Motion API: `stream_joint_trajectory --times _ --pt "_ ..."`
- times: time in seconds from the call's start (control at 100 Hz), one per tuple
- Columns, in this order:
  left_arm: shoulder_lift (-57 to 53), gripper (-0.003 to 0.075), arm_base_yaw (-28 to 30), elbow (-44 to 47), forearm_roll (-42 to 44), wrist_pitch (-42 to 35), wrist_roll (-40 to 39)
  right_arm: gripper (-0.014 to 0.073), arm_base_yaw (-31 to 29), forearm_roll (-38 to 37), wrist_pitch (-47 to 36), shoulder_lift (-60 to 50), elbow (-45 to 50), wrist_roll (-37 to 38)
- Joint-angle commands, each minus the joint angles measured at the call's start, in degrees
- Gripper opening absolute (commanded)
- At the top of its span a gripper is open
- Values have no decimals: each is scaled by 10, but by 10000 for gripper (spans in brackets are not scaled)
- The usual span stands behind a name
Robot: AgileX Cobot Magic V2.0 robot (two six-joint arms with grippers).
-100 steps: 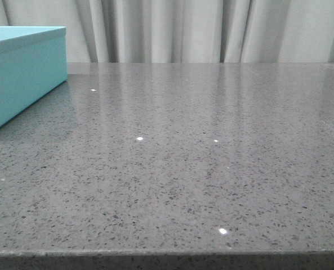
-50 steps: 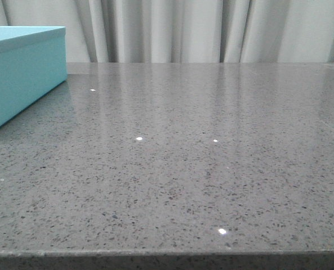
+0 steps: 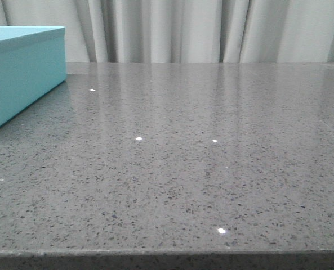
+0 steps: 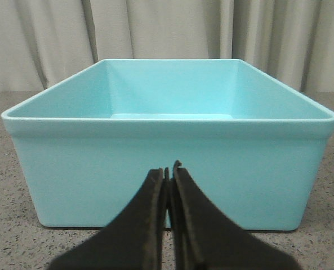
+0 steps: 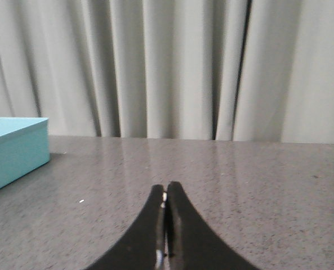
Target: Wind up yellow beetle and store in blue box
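Observation:
The blue box [image 3: 20, 73] stands at the far left of the grey table. In the left wrist view the blue box [image 4: 167, 163] is open-topped, its inside looks empty, and it stands just beyond my left gripper [image 4: 169, 171], which is shut and empty. My right gripper [image 5: 165, 191] is shut and empty, low over bare table, with the blue box [image 5: 14, 152] off to its side. Neither gripper shows in the front view. The yellow beetle is out of view in every frame.
A speckled grey table [image 3: 200, 169] fills the front view, its near edge along the bottom. Pale curtains [image 3: 200, 28] hang behind the far edge.

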Motion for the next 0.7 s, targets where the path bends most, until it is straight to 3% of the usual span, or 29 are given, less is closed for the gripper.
stream_joint_trajectory --times 0.0,0.24,0.69 --pt "-17 -20 -5 25 0 -43 -8 -66 -52 35 -121 -7 20 -28" --pt "-17 -20 -5 25 0 -43 -8 -66 -156 35 -149 -7 83 -17" --pt "-17 -20 -5 25 0 -43 -8 -66 -176 34 -79 -9 102 -13"
